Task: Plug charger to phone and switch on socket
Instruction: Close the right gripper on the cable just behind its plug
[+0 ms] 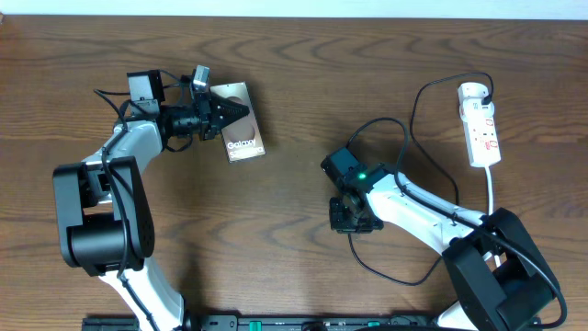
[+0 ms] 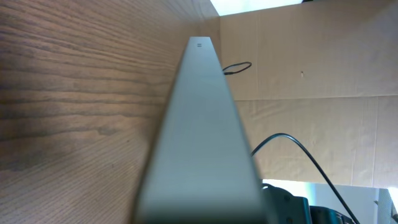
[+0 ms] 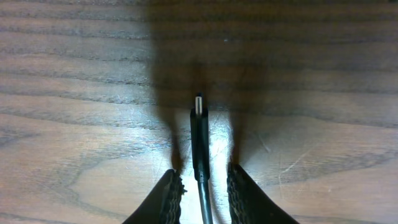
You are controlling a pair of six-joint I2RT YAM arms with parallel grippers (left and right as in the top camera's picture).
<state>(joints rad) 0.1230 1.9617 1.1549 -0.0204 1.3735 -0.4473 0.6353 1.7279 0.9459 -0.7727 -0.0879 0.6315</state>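
Nothing of the task looks finished yet. The charger (image 3: 200,146), a long thin black cable with a small narrow metal-tipped connector (image 3: 199,103), is not in the phone (image 1: 244,140), a flat bronze-brown rectangle with white "Galaxy" lettering. The two are well apart, the phone held up above the brown wood-grain surface (image 1: 303,74) and the charger on it. The socket (image 1: 481,129), a narrow white power strip with small red marks, lies at 2 o'clock in the overhead view. The black cable seems to leave its far end, but whether its switch is on is too small to tell. Left to do, by my reading: bring connector and phone together, seat the plug, then press the switch.

The phone sits at 10 o'clock in the overhead view, with the left jaws closed over its 10 o'clock corner. In the left wrist view its pale grey edge (image 2: 199,143) runs straight out toward 12 o'clock, so they appear clamped on it.

The right jaws, near 4 o'clock of centre, stand narrowly parted and astride the charger. The cable runs up between them and its tip points to 12 o'clock just beyond the fingertips (image 3: 173,190). A gap shows on each side, so no firm hold is visible.
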